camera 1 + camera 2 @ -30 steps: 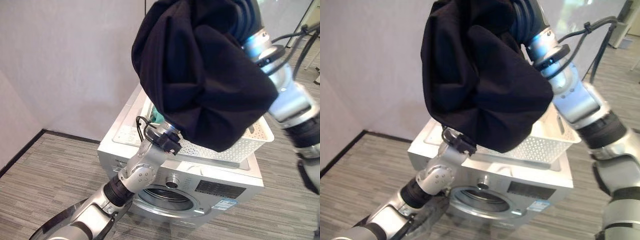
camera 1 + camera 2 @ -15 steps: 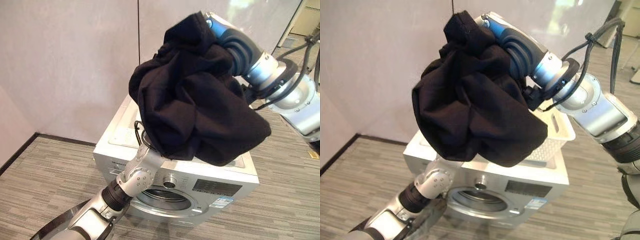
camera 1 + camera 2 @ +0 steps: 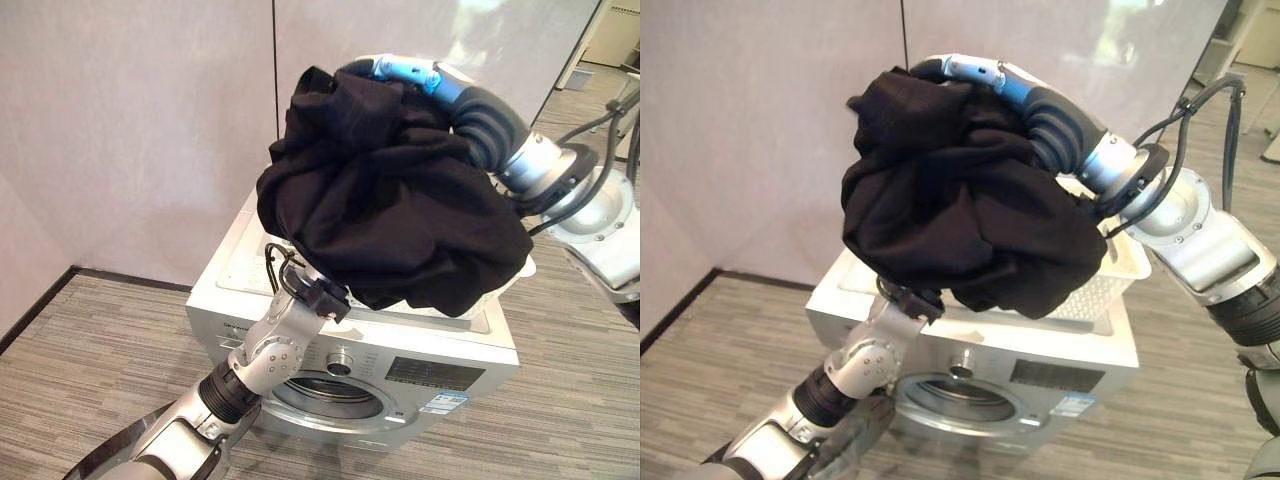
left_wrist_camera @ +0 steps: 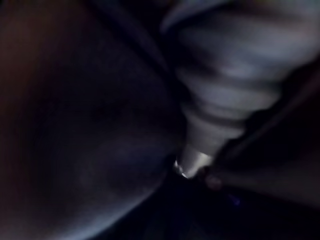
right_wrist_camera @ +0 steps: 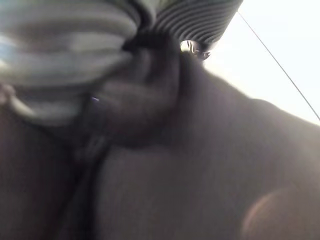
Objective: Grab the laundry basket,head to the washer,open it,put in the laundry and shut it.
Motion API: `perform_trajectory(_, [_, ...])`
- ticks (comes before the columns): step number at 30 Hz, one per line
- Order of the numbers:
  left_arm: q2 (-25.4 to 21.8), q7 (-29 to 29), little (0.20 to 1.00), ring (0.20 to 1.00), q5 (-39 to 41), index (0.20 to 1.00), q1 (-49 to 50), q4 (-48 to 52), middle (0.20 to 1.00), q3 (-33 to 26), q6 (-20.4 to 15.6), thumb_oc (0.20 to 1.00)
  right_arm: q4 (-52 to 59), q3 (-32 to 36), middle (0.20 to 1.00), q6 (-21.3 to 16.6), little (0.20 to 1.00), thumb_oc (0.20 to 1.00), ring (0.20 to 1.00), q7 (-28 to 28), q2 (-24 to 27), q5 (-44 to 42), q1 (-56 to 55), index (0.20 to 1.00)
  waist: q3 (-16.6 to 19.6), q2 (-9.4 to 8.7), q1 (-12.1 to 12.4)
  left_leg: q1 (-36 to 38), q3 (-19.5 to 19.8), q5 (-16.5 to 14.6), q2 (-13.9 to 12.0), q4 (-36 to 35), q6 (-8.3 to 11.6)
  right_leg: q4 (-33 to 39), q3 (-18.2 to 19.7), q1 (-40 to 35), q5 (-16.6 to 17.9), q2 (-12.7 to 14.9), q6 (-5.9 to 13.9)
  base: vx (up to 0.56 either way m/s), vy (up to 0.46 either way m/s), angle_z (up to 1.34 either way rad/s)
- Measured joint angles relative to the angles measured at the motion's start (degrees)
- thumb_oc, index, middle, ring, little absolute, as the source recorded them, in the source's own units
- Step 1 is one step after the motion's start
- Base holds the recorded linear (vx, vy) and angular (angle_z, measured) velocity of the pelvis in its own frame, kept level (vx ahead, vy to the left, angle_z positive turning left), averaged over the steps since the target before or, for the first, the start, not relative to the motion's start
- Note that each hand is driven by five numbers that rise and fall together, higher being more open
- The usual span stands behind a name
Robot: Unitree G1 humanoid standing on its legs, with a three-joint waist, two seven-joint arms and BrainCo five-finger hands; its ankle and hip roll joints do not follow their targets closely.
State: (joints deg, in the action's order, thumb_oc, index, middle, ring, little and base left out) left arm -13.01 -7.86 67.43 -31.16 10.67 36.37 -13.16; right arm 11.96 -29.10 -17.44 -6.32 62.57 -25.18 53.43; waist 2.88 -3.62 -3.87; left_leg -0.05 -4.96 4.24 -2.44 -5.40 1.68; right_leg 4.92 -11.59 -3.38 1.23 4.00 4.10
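Left eye view, laundry: a bundle of black laundry (image 3: 385,215) is held up in the air above the white washer (image 3: 250,275), covering most of the basket behind it.
Left eye view, left arm: it rises from the lower left and its wrist goes in under the cloth; the left hand is buried there, so I cannot tell how its fingers stand.
Left eye view, washer door: the round door (image 3: 330,392) on the near front stands open.
Right eye view, right hand: the right hand (image 3: 970,70) arches over the far top of the bundle, fingers seemingly hooked into the cloth.
Right eye view, basket: the white perforated laundry basket (image 3: 1102,283) sits on the washer top, right of the bundle.
Left wrist view: dark cloth and a ribbed cover, nothing clearer.
Right wrist view: dark cloth pressed close against the ribbed cover.
Handling: soft, light, floppy; likely to droop and slip, so best gathered from underneath and pinched at the top.
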Motion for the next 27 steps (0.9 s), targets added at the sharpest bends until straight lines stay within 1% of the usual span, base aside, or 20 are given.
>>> perform_trajectory(4, [-0.2,-0.1,0.200,0.200,0.0,0.200,0.0,0.0,0.200,0.0,0.0,0.200,0.2,2.4,1.000,-0.1,1.000,1.000,1.000,0.0,0.0,-0.1,-1.2,1.000,-0.2,0.04,0.0,0.0,0.0,0.0,0.0,0.0,0.00,0.0,0.0,0.0,0.0,0.0,0.00,0.00,0.000,0.00])
perform_trajectory(6, [-0.2,-0.2,0.200,0.200,0.0,0.200,0.6,0.0,0.200,-0.3,0.0,0.200,0.2,5.7,1.000,-0.3,1.000,1.000,1.000,0.1,-0.6,-0.1,-4.0,1.000,-0.3,0.01,0.0,0.2,0.0,0.0,0.0,0.0,-0.01,0.0,0.0,-0.2,0.0,0.0,0.01,0.00,0.000,0.00])
perform_trajectory(8, [-0.3,-0.2,0.200,0.200,0.0,0.200,1.3,0.0,0.200,-0.4,0.0,0.200,0.0,6.9,1.000,-0.3,1.000,1.000,1.000,0.2,-0.8,0.1,-5.4,1.000,-0.4,0.12,0.0,0.2,0.1,0.0,0.0,0.0,-0.01,0.0,0.0,-0.3,0.0,0.0,0.01,0.00,0.000,0.00])
perform_trajectory(11, [-0.5,-0.2,0.200,0.200,-0.1,0.200,2.9,0.0,0.200,-2.3,-0.1,0.200,-0.5,12.5,1.000,-0.3,1.000,1.000,1.000,1.5,-2.3,0.9,-10.4,1.000,-0.5,0.18,0.0,0.3,0.1,0.0,0.0,0.0,-0.01,0.0,0.0,-0.4,0.0,0.0,0.00,0.00,0.000,0.00])
perform_trajectory(13, [-1.4,-0.1,0.200,0.200,-0.7,0.200,3.4,0.1,0.200,-5.3,-0.7,0.200,-2.0,15.4,1.000,-0.3,1.000,1.000,1.000,3.7,-3.0,2.7,-12.8,1.000,-0.7,0.51,0.0,0.6,0.1,-0.1,0.0,0.0,-0.09,0.0,0.0,-0.6,0.0,0.0,0.02,0.00,0.000,0.00])
perform_trajectory(16, [-2.7,0.1,0.200,0.200,-3.0,0.200,3.4,0.5,0.200,-7.6,-1.4,0.200,-2.4,20.9,1.000,-0.4,1.000,1.000,1.000,6.1,-5.2,5.3,-15.8,1.000,-0.9,0.61,0.0,0.7,0.1,-0.1,0.0,0.0,-0.15,0.0,0.0,-0.7,0.0,0.0,0.02,0.00,0.000,0.00])
perform_trajectory(17, [-4.1,0.2,0.200,0.200,-5.5,0.200,3.4,1.0,0.200,-9.3,-1.7,0.200,-2.6,25.8,1.000,-0.4,1.000,1.000,1.000,8.9,-6.5,8.3,-19.2,1.000,-1.0,0.79,0.1,0.7,0.1,-0.1,0.0,0.0,-0.18,0.0,0.0,-0.7,0.0,0.0,0.02,0.00,0.000,0.00])
perform_trajectory(18, [-4.9,0.3,0.200,0.200,-5.7,0.200,3.4,1.6,0.200,-9.6,-1.9,0.200,-3.0,26.6,1.000,-0.4,1.000,1.000,1.000,9.9,-6.7,9.0,-19.7,1.000,-1.1,1.03,0.0,0.7,0.1,-0.1,0.1,0.0,-0.20,0.0,0.0,-0.7,0.0,0.1,0.02,0.00,0.000,0.00])
perform_trajectory(22, [-8.9,0.3,0.200,0.200,-12.5,0.200,4.4,5.2,0.200,-12.8,-1.9,0.200,-2.8,33.5,1.000,-0.9,1.000,1.000,1.000,14.6,-9.0,13.2,-24.7,1.000,-1.4,1.65,0.0,0.7,0.0,-0.2,0.1,0.0,-0.26,0.0,0.0,-0.7,0.0,0.2,0.03,0.00,0.000,0.00])
perform_trajectory(23, [-10.6,0.3,0.200,0.200,-14.7,0.200,5.2,7.2,0.200,-14.6,-2.2,0.200,-2.7,37.2,1.000,-1.5,1.000,1.000,1.000,16.6,-10.3,15.1,-27.1,1.000,-1.6,1.92,0.1,0.7,0.0,-0.2,0.1,0.0,-0.26,0.0,0.0,-0.7,0.0,0.1,0.03,0.00,0.000,0.00])
perform_trajectory(25, [-11.8,0.3,0.200,0.200,-16.4,0.200,6.4,8.8,0.200,-16.7,-3.1,0.200,-2.9,39.3,1.000,-1.5,1.000,1.000,1.000,18.8,-10.6,15.6,-28.8,1.000,-1.6,2.39,0.1,0.7,-0.1,-0.2,0.2,0.0,-0.28,0.0,0.1,-0.7,0.0,0.1,0.03,0.00,0.000,0.00])
perform_trajectory(26, [-12.2,0.3,0.200,0.200,-17.9,0.200,6.8,9.3,0.200,-18.4,-3.4,0.200,-2.8,40.9,1.000,-1.7,1.000,1.000,1.000,20.4,-10.7,17.4,-30.3,1.000,-1.7,2.70,0.1,0.7,-0.1,-0.2,0.1,0.0,-0.28,0.0,0.1,-0.7,0.0,0.1,0.03,0.00,0.000,0.00])
perform_trajectory(27, [-13.1,0.1,0.200,0.200,-20.0,0.200,7.9,10.3,0.200,-20.5,-3.4,0.200,-2.9,43.9,1.000,-2.0,1.000,1.000,1.000,21.8,-10.7,19.8,-33.1,1.000,-1.7,2.82,0.3,0.6,-0.1,-0.2,0.1,0.0,-0.27,0.0,0.1,-0.6,0.0,0.1,0.03,0.00,0.000,0.00])
